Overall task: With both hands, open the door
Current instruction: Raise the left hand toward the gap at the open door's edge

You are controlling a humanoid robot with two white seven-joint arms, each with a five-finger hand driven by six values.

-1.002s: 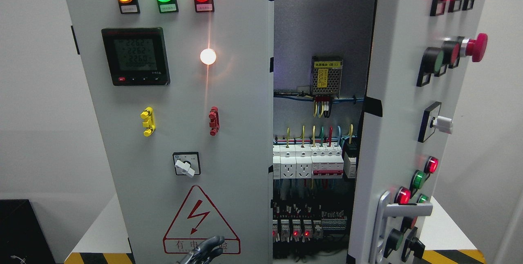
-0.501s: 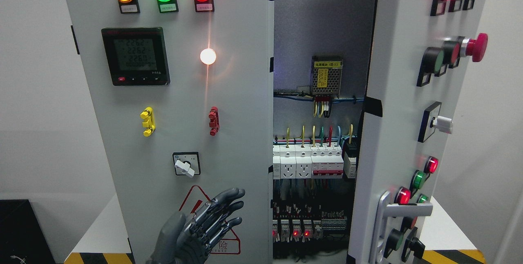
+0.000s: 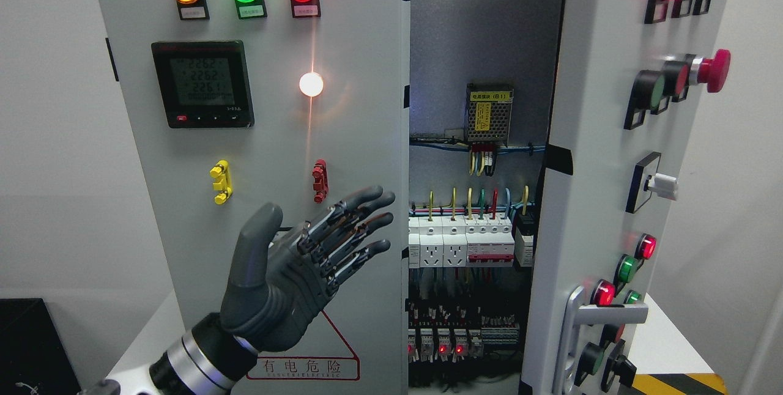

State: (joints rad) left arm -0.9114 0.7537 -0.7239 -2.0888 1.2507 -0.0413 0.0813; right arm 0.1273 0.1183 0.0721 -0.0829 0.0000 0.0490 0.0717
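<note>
Left hand point(image 3: 287, 273) now higher, fingers point(image 3: 361, 224) nearer left door point(image 3: 342, 138) edge

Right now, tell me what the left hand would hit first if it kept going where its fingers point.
Probably the right edge of the left door; the left hand points up-right toward it, though depth is unclear.

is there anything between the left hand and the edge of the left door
Nothing visible does. The left hand is open in front of the left door, fingertips pointing at its free right edge beside the gap; only bare panel lies between.
</note>
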